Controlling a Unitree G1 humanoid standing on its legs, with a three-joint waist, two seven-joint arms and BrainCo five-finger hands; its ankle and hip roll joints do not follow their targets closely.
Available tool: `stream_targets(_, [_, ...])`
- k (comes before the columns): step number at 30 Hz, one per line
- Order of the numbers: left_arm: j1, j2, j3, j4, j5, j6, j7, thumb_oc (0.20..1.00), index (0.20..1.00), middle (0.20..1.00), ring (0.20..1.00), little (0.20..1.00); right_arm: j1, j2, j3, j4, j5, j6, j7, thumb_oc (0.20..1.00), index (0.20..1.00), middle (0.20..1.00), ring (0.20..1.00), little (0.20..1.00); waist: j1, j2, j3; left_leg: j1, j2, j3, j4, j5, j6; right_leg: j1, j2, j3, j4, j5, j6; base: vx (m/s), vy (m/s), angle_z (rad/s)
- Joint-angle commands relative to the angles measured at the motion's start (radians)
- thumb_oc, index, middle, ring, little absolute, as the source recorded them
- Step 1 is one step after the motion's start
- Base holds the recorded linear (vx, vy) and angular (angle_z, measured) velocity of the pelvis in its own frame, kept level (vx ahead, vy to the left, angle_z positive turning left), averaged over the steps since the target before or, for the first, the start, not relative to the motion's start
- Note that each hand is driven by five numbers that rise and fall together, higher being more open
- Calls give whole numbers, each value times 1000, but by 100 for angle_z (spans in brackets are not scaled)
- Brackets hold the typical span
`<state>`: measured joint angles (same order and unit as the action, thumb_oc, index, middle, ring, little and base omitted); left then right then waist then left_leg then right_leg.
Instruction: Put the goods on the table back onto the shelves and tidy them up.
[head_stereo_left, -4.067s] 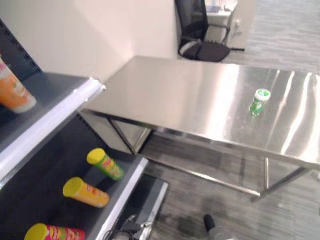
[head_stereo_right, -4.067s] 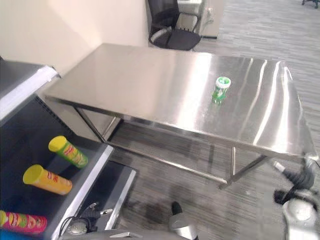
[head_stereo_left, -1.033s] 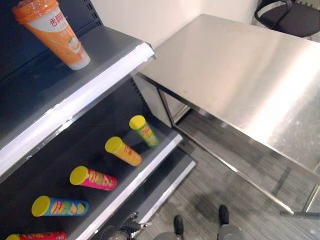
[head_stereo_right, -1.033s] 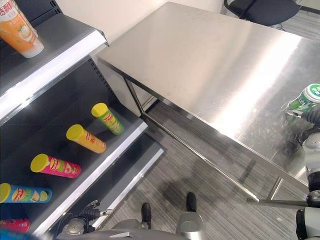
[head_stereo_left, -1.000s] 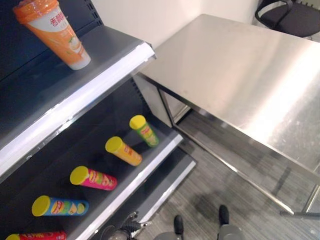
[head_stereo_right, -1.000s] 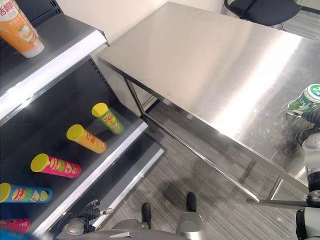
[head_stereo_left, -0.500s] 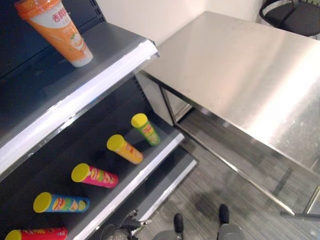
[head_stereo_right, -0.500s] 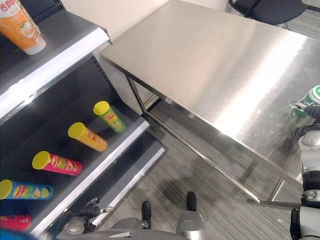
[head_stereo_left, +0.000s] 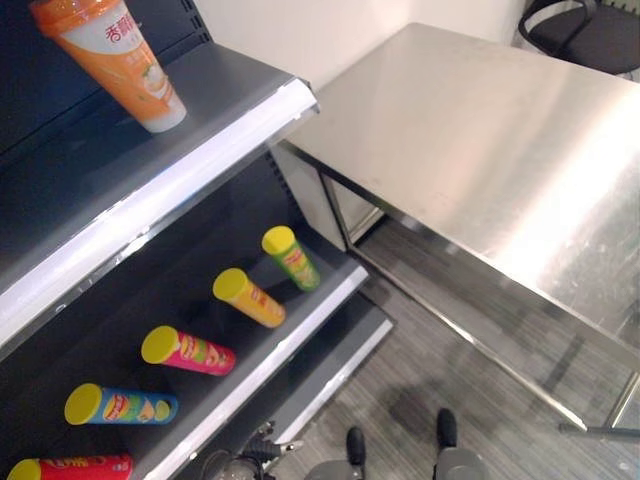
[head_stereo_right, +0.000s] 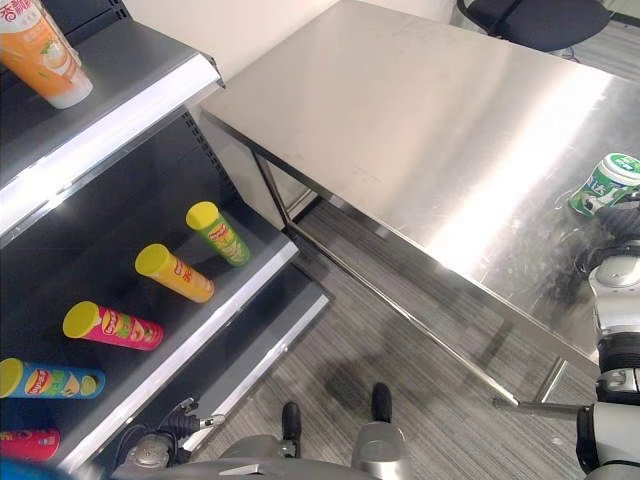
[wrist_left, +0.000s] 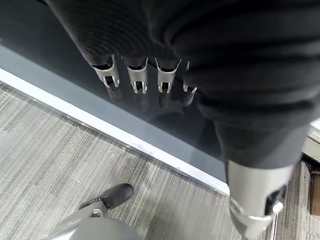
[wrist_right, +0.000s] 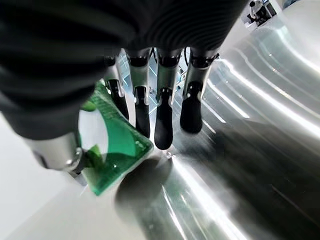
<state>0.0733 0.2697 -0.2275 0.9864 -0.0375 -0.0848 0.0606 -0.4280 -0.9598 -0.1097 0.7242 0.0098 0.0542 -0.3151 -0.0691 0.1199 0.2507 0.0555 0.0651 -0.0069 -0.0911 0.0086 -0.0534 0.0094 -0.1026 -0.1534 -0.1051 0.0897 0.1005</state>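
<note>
A green bottle with a white cap (head_stereo_right: 603, 185) stands upright near the right end of the steel table (head_stereo_right: 430, 120). My right hand (head_stereo_right: 625, 222) is just below it at the table's edge. In the right wrist view the green bottle (wrist_right: 115, 145) sits between the thumb and the fingers (wrist_right: 162, 115), which close round it just above the tabletop. My left hand (wrist_left: 200, 50) hangs with straight fingers (wrist_left: 137, 80) over the dark bottom shelf board and the grey floor, holding nothing.
Shelves stand to my left. An orange cup (head_stereo_left: 115, 60) stands on the upper shelf (head_stereo_left: 200, 130). Several snack tubes stand on the lower shelf, among them a green (head_stereo_left: 290, 258), an orange (head_stereo_left: 248, 297) and a pink one (head_stereo_left: 187, 350). A black chair (head_stereo_right: 540, 20) stands behind the table.
Four seconds ago the bottle stood alone on the table; the camera has since turned toward the shelves. In the last second the bottle stayed upright as my right hand was closing round it.
</note>
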Motion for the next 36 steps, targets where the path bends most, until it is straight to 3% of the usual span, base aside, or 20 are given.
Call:
stream_targets(1, [-41, 75, -8, 56, -29, -12, 6, 1000, 1000, 1000, 1000, 1000, -9, -18, 13, -12, -8, -35, -11, 200, 200, 200, 200, 200, 29, -101, -24, -8, 31, -19, 20, -51, -50, 97, -2, -3, 49, -235, 24, 0, 0, 0])
stream_targets(9, [-44, 72, 19, 50, -16, -11, 9, 1000, 1000, 1000, 1000, 1000, 83, -4, -89, -190, -26, -69, -46, 200, 200, 200, 200, 200, 19, -101, -30, 2, 36, -15, 20, -56, -54, 105, 3, -2, 50, -242, 22, 0, 0, 0])
stream_targets(13, [-48, 76, 40, 35, -4, -15, 9, 1000, 1000, 1000, 1000, 1000, 138, 20, -140, -391, -19, -145, -34, 200, 200, 200, 200, 200, 16, -105, -35, 8, 43, -14, 30, -62, -58, 115, 8, -3, 55, -250, 19, -9, -17, 0])
stream_targets(20, [-31, 72, 72, 11, -25, -27, -7, 1000, 1000, 1000, 1000, 1000, 153, 52, -137, -628, 58, -256, 70, 200, 200, 200, 200, 200, 34, -119, -46, 4, 66, -28, 63, -60, -77, 134, 26, -19, 66, -271, 1, -40, -59, 1])
stream_targets(29, [-31, 51, 73, 24, -47, -29, -19, 1000, 1000, 1000, 1000, 1000, 128, 55, -124, -763, 115, -308, 120, 200, 200, 200, 200, 200, 91, -129, -27, -76, 106, -104, 68, 36, -137, 154, 71, -119, 55, -304, -42, -95, -95, 38])
stream_targets(32, [-43, 43, 68, 27, -46, -31, -16, 1000, 1000, 1000, 1000, 1000, 123, 38, -129, -783, 110, -308, 115, 200, 200, 200, 200, 200, 98, -136, -16, -132, 117, -81, 73, 71, -143, 158, 59, -182, 50, -306, -43, -106, -1, 74])
stream_targets(34, [-47, 36, 67, 29, -40, -28, -16, 1000, 1000, 1000, 1000, 1000, 131, 33, -142, -802, 107, -303, 112, 200, 200, 200, 200, 200, 90, -142, -9, -143, 141, 8, 101, 64, -135, 155, 39, -220, 66, -301, -42, -97, 82, 95])
stream_targets(35, [-44, 36, 71, 24, -35, -29, -21, 1000, 1000, 1000, 1000, 1000, 134, 37, -143, -811, 105, -297, 115, 200, 200, 200, 200, 200, 82, -143, -11, -119, 177, 88, 126, 46, -129, 145, 19, -250, 89, -299, -40, -98, 114, 86])
stream_targets(36, [-45, 36, 71, 24, -35, -28, -21, 1000, 1000, 1000, 1000, 1000, 134, 37, -143, -812, 105, -296, 115, 200, 200, 200, 200, 200, 81, -142, -13, -124, 176, 87, 126, 49, -126, 140, 18, -252, 89, -295, -39, -104, 236, 87])
